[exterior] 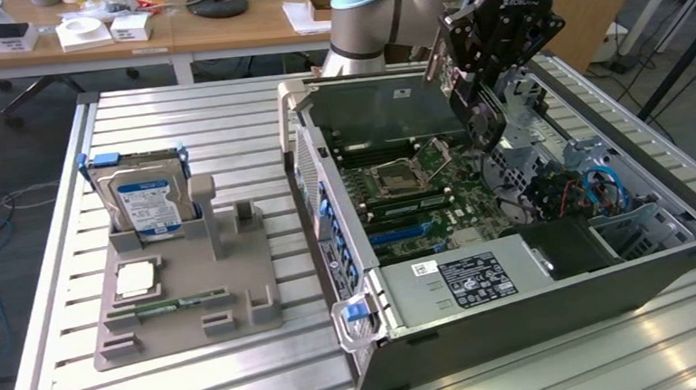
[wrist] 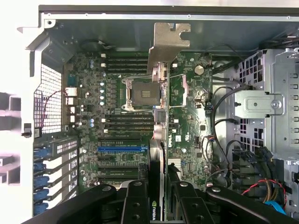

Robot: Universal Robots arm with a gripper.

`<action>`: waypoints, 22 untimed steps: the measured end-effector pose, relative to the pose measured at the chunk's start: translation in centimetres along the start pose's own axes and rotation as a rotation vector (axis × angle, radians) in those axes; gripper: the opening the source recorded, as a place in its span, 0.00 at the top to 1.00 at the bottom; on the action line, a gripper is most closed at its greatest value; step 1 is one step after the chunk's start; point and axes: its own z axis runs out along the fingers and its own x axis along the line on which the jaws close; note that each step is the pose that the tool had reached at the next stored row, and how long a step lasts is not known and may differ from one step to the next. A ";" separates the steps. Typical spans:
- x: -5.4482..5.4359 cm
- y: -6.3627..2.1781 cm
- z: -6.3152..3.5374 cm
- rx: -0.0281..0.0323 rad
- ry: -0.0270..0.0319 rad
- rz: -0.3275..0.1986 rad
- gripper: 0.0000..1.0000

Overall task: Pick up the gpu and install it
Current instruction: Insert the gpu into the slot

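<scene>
gripper (wrist: 158,205) is clamped on the gpu (wrist: 169,42), nvidia logo showing on its edge. card hangs edge-down over the open case (exterior: 491,349), well clear of the motherboard (wrist: 187,140).

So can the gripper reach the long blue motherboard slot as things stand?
Probably yes. The gripper, clamping the flat black gpu with its silver bracket, hangs over the open grey metal case; nothing lies over the blue slot, and the black cables run off to one side.
</scene>
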 end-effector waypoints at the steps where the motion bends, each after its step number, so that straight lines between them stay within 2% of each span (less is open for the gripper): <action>1: 0.0 0.00 0.00 0.0000 0.0000 0.000 0.74; 8: 0.0 0.00 0.00 0.0000 0.0000 -0.001 0.74; 11: 0.0 0.00 0.01 0.0000 0.0020 -0.021 0.74; 16: 0.0 0.00 0.06 -0.0002 0.0085 -0.087 0.74; 22: 0.0 -0.02 0.18 -0.0003 0.0189 -0.194 0.74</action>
